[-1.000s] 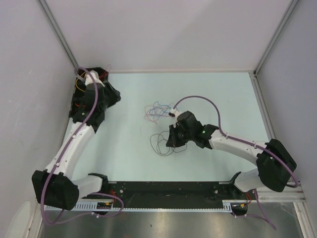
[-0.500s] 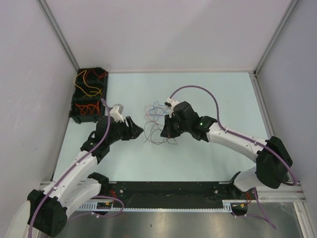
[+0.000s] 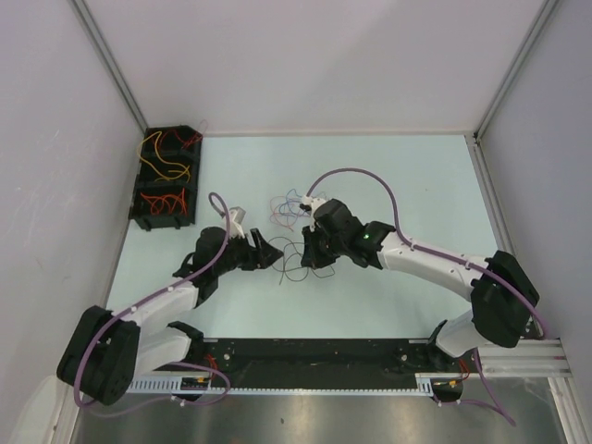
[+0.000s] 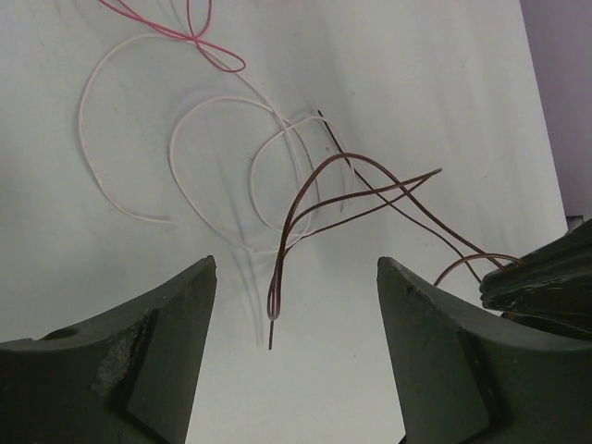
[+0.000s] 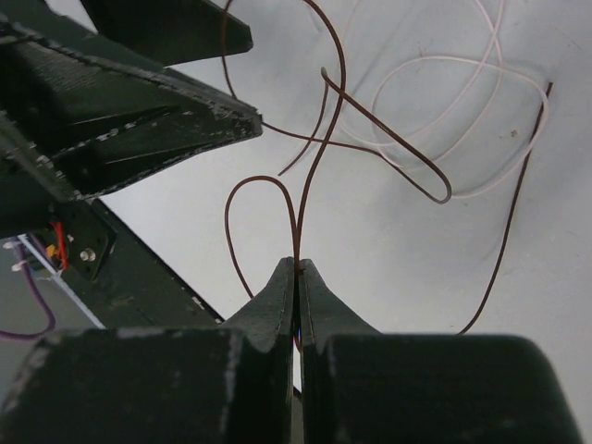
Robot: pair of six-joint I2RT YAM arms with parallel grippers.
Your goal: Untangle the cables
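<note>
A loose tangle of thin cables (image 3: 291, 215) lies mid-table. My right gripper (image 5: 297, 264) is shut on a dark brown cable (image 5: 314, 157), which loops up from its tips. In the top view the right gripper (image 3: 308, 254) sits at the near edge of the tangle. My left gripper (image 4: 296, 305) is open, jaws wide apart, and empty. A free end of the brown cable (image 4: 277, 296) hangs between its tips. Pale cables (image 4: 222, 157) and a pink cable (image 4: 208, 46) lie beyond. In the top view the left gripper (image 3: 273, 254) faces the right one closely.
A black bin (image 3: 166, 180) at the far left corner holds yellow, orange and red wires. Grey walls enclose the pale table (image 3: 407, 176) on three sides. A black rail (image 3: 314, 356) runs along the near edge.
My left arm swung from the black bin to the table's middle, stopping just left of the right gripper. My right gripper stayed almost in place with the brown cable.
</note>
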